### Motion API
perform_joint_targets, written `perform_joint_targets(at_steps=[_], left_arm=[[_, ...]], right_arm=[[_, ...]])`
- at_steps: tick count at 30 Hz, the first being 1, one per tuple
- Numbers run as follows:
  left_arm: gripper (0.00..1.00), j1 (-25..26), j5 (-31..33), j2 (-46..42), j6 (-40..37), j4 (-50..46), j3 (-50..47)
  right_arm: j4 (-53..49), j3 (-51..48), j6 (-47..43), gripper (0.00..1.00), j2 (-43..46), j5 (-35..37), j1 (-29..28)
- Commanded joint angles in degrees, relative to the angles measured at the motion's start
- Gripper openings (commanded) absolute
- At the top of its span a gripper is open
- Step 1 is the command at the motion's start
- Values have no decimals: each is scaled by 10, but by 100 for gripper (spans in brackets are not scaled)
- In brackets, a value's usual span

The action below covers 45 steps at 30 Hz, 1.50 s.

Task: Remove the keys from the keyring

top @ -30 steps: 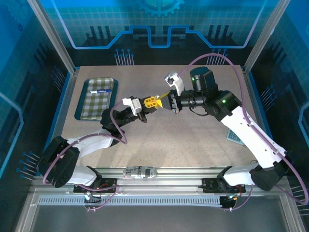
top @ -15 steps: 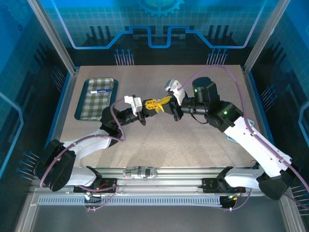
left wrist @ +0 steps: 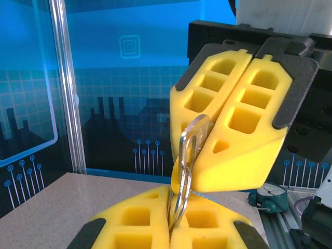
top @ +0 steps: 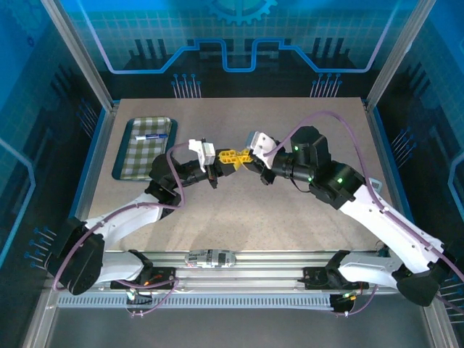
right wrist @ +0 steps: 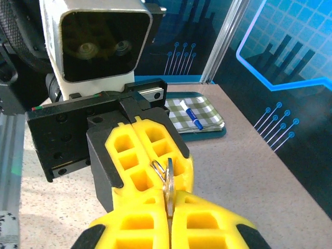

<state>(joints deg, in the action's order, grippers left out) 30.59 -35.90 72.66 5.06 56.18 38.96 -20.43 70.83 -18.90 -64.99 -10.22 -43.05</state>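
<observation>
Both clenched, nose to nose above the worktop (top: pixel 290 210)!
My left end effector (top: pixel 224 155) clamps the keyring (left wrist: pixel 188 155), my right end effector (top: pixel 243 158) pinches the keys (right wrist: pixel 168 189). The metal bridges them in mid-air, over the worktop's middle.

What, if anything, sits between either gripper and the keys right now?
Only the keyring does, at the left gripper. The left gripper and right gripper meet tip to tip in the air, and the left jaws are shut on the keyring and the right jaws directly on the keys, with no other object between them.

Keyring (left wrist: pixel 181 187) hangs between opposing fingers (left wrist: pixel 233 119), seemingly above the table (top: pixel 290 210); tray (top: pixel 138 161) rear-left.
</observation>
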Motion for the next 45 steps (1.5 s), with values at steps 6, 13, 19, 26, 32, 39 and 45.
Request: perform_joint_targets(at_steps=[6,13,19,26,32,39,45], left_arm=[[0,-11,29,-38,9,-19,41],[0,-10,16,-45,-3,-42,52],[0,1,21,-58,-37,-82,56],[0,4,15,-67,-41,-96,58],[0,1,5,-74,-35,-93,53],[0,-8,-17,-69,-11,-73,53],[0,-3,-30,-65,-14,-88,61]], right_arm=[[-53,-33,-95,0,-2,36,-56],[-43,-38,-118,0,-9,48,-75],[-24,-42,-139,0,-34,90,-100],[-6,-51,-173,0,-53,105,-121],[-7,-92,-220,0,-16,63,-114],[10,-128,-256,0,23,55,-96],[58,-110,-200,0,4,99,-90]])
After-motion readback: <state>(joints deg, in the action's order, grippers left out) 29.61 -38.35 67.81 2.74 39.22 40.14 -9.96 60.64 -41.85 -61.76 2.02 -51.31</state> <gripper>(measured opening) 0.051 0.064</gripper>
